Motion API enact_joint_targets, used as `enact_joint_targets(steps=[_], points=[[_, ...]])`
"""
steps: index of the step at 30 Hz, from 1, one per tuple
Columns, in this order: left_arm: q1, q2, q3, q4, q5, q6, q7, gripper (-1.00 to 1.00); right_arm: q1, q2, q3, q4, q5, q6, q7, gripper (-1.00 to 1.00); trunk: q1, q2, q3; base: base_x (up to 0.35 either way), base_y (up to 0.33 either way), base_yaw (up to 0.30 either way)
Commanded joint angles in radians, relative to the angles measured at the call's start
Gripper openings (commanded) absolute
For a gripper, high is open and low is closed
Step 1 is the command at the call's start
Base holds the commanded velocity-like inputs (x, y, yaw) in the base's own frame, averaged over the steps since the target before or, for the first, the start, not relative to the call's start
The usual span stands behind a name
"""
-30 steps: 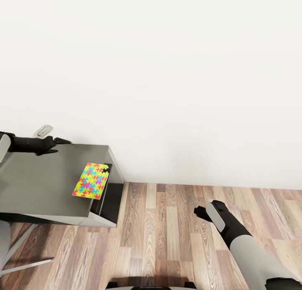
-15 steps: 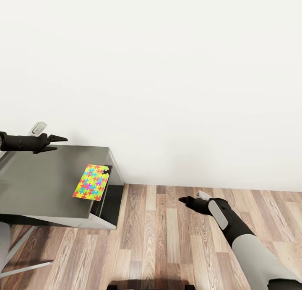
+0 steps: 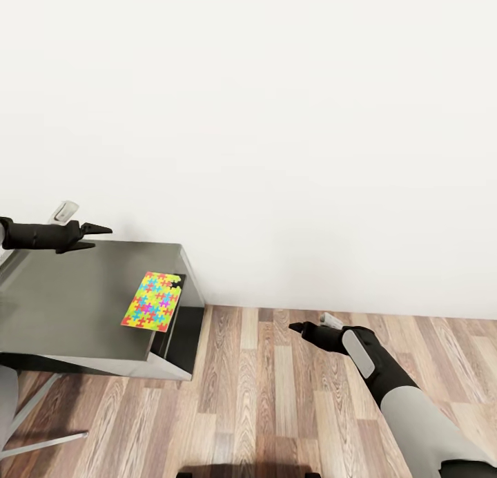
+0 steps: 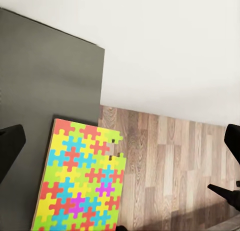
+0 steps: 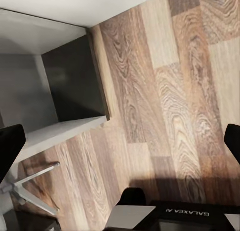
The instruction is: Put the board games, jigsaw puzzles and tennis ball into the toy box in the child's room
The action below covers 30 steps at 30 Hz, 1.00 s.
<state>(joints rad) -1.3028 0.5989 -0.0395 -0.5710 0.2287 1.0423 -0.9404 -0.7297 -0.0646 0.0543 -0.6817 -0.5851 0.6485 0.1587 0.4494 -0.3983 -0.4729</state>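
One jigsaw puzzle (image 3: 152, 300), a flat board of yellow, pink, green and blue pieces, lies on a dark grey-topped cabinet (image 3: 62, 305) at its right edge. In the left wrist view the jigsaw puzzle (image 4: 80, 183) juts a little past that edge of the cabinet (image 4: 45, 76). My left gripper (image 3: 86, 221) hovers open above the cabinet's back left, well clear of the puzzle; its fingers stand wide apart (image 4: 122, 141). My right gripper (image 3: 314, 324) is open and empty over the wood floor, right of the cabinet, fingers spread (image 5: 120, 141).
A plain white wall (image 3: 276, 119) rises directly behind the cabinet. The wood-plank floor (image 3: 276, 395) stretches to the right. Grey metal chair legs (image 3: 41, 436) stand at the lower left beside the cabinet. The cabinet's dark open side (image 5: 75, 81) faces my right arm.
My right arm has risen and reached leftward over the floor, its fingers now showing. The left gripper lifted slightly off the cabinet's back. The puzzle lies where it was.
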Motion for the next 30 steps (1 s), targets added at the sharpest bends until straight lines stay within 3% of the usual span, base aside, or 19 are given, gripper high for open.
enact_joint_targets(steps=[1,8,17,30], points=[[-0.001,0.001,-0.004,0.0,0.005,0.005,0.0,1.0,0.0,-0.001,0.003,-0.001,0.002,0.002,0.004,1.0,0.001,-0.002,0.0,0.0,0.0,0.051],[-0.001,0.001,-0.003,0.0,0.006,0.005,0.0,1.0,0.0,-0.001,0.002,-0.001,-0.001,-0.001,0.006,1.0,0.001,-0.002,0.002,0.0,0.0,0.013],[-0.001,0.001,-0.005,0.0,0.006,0.005,0.0,1.0,0.0,-0.007,0.004,-0.001,-0.066,-0.001,0.015,1.0,0.001,-0.002,0.002,0.0,0.0,0.001],[-0.001,0.001,-0.005,0.0,0.007,0.005,0.0,1.0,0.0,-0.012,0.004,0.004,-0.091,-0.002,0.125,1.0,0.001,-0.002,0.014,0.0,0.0,-0.025]])
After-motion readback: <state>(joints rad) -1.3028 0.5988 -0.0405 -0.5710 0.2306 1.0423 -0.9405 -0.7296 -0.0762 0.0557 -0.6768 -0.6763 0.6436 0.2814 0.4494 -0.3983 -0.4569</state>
